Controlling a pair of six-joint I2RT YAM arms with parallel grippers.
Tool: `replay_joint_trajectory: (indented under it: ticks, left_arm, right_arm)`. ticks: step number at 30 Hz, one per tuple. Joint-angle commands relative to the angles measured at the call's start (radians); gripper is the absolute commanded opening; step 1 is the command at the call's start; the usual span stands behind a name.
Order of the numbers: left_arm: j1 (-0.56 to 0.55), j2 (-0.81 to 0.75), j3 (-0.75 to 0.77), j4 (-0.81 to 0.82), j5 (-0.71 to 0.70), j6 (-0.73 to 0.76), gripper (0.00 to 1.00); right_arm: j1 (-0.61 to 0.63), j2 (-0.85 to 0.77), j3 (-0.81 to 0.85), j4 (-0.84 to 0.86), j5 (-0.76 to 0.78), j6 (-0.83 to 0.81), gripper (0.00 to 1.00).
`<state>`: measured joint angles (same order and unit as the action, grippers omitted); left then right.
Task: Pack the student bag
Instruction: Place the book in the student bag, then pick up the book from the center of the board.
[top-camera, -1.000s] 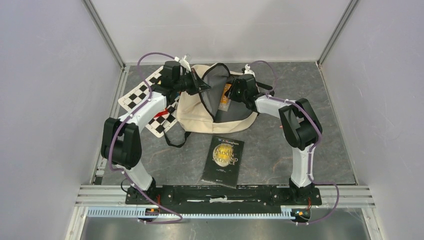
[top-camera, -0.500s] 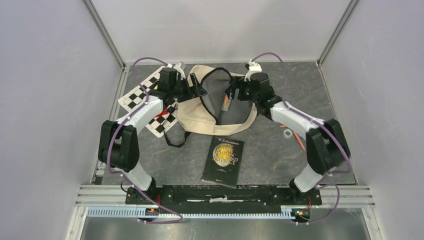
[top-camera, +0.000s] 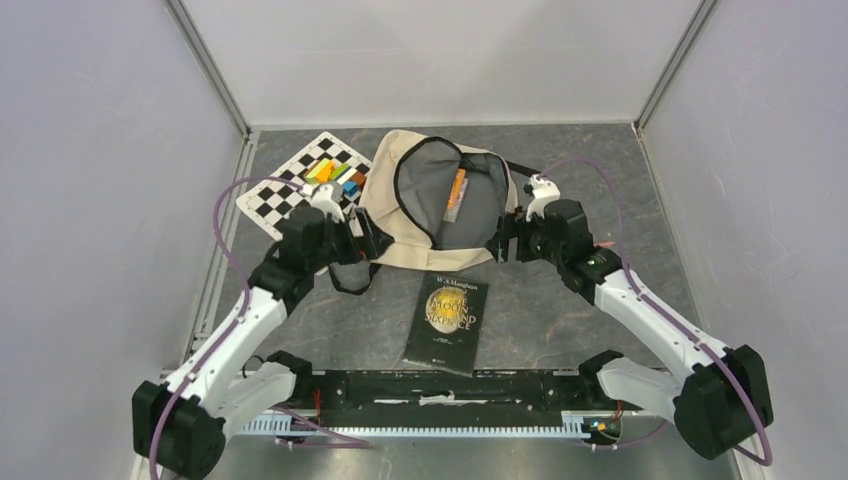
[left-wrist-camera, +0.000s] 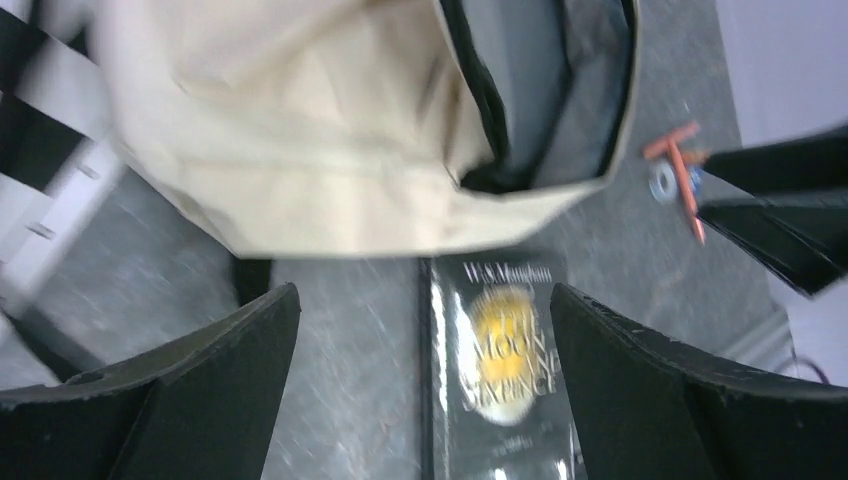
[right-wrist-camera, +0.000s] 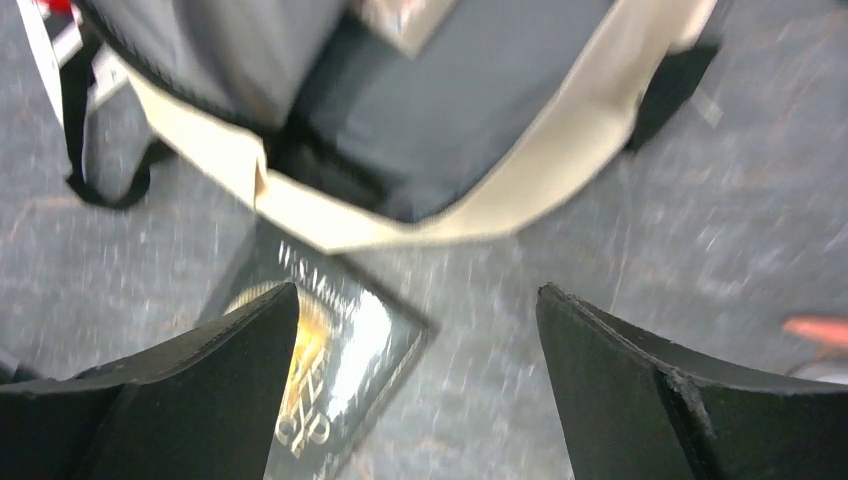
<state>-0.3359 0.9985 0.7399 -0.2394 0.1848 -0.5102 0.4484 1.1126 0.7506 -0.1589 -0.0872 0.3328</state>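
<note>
Left gripper: we see the left gripper (top-camera: 374, 240) with its fingers spread wide and nothing between them. It is just beside the near-left side of the student bag (top-camera: 385, 212), at a black strap.
Student bag: it lies at the middle of the far edge of the worktop (top-camera: 660, 220), between the two grippers. Its mouth is open and shows the grey lining, with an orange object (top-camera: 456, 193) inside.
Right gripper: the right gripper (top-camera: 498, 243) is also spread wide and empty, just beside the near-right side of the bag.
Checkered mat: the checkered mat (top-camera: 283, 190) lies toward the far left corner, partly under the bag, with coloured blocks (top-camera: 335, 174) on it.
Book: a dark book (top-camera: 447, 318) lies near the bag's near side, between the grippers, toward the near edge. Nothing covers it.
Pens: the left wrist view shows orange pens (left-wrist-camera: 672, 148) and a small ring (left-wrist-camera: 662, 183) on the worktop, right of the bag.
Change: half a second ago both grippers were up at the rim of the bag's mouth. Now both have drawn back toward the near edge, and the blocks are uncovered.
</note>
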Motion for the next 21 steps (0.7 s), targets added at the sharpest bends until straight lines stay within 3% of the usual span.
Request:
replay_joint_trajectory:
  ticks: [1,6,10,21]
  left_arm:
    - [-0.16,-0.142,-0.187,-0.02,-0.009,-0.176,1.0]
    - [-0.358,-0.278,-0.377,0.042,-0.1,-0.393,1.0]
    - [-0.43,-0.312,-0.489,0.126,-0.144,-0.497,1.0]
    - [-0.468,-0.08,-0.507,0.34,-0.088,-0.518,1.0]
  right_arm:
    - [0.0,-0.098,-0.127,-0.093,-0.151,0.11,0.92]
    - [0.021,-0.212,-0.28,-0.085,-0.199,0.242,0.87]
    - [0.036,-0.243,-0.358,-0.047,-0.218,0.318,0.83]
    - [0.137,-0.184,-0.471,0.148,-0.19,0.494,0.73]
